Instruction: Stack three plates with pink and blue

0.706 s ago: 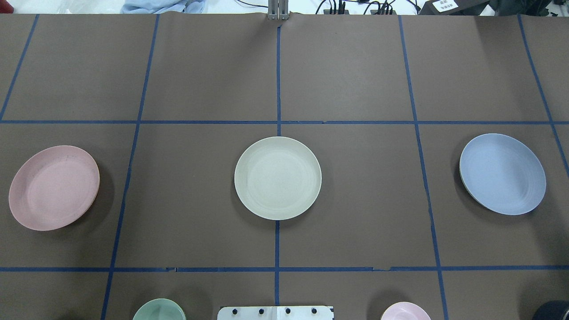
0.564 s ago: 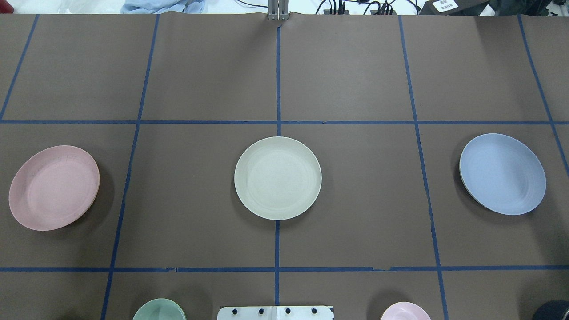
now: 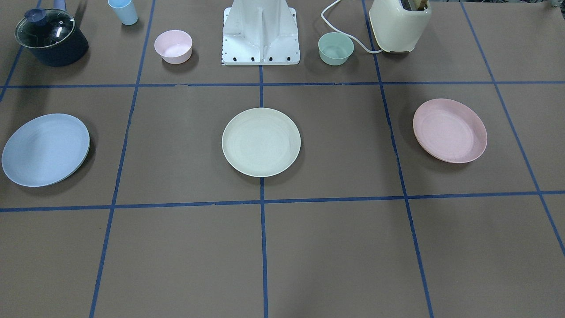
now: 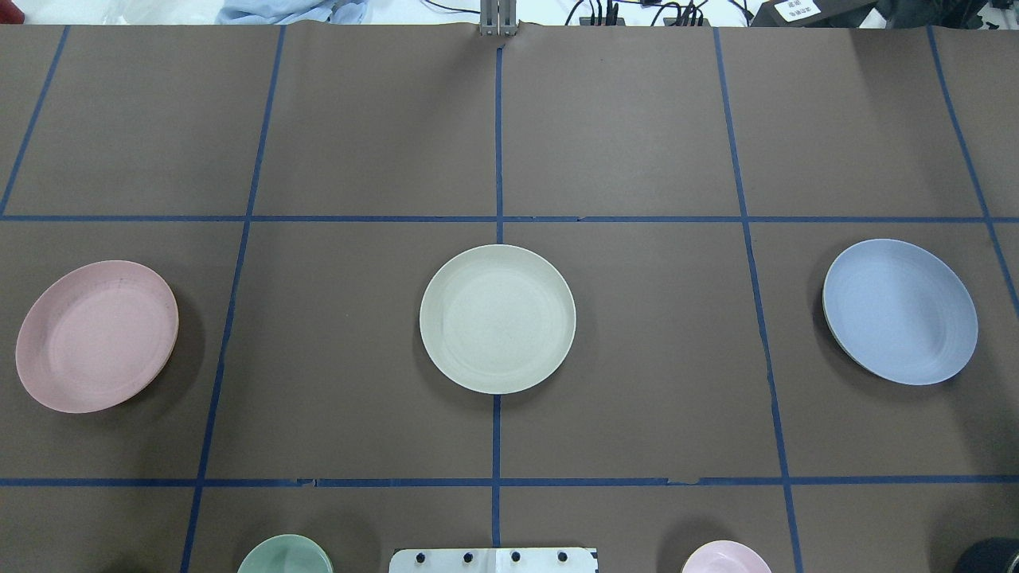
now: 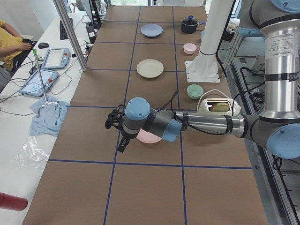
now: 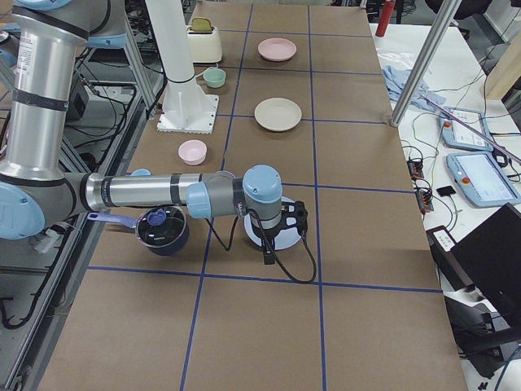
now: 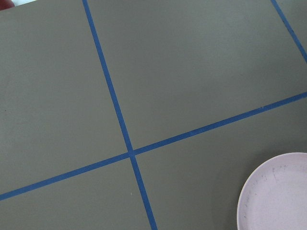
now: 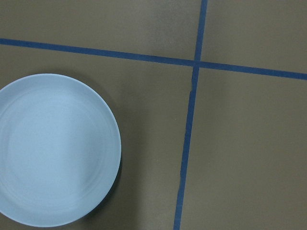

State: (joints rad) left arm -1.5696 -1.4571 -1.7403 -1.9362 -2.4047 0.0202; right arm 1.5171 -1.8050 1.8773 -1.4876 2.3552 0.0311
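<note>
- The cream plate (image 4: 497,318) lies flat at the middle of the surface (image 4: 637,143), over a blue tape line (image 4: 496,446)
- The pink plate (image 4: 95,336) lies well apart on the robot's left and the blue plate (image 4: 899,312) well apart on its right, with none stacked
- The left jaws hang by the pink plate, the right jaws by the blue plate; both pairs are spread wide

The cream plate (image 4: 497,318), pink plate (image 4: 95,336) and blue plate (image 4: 899,312) look matt and smooth on matt brown paper (image 4: 637,127) crossed by blue tape (image 4: 498,143).
</note>
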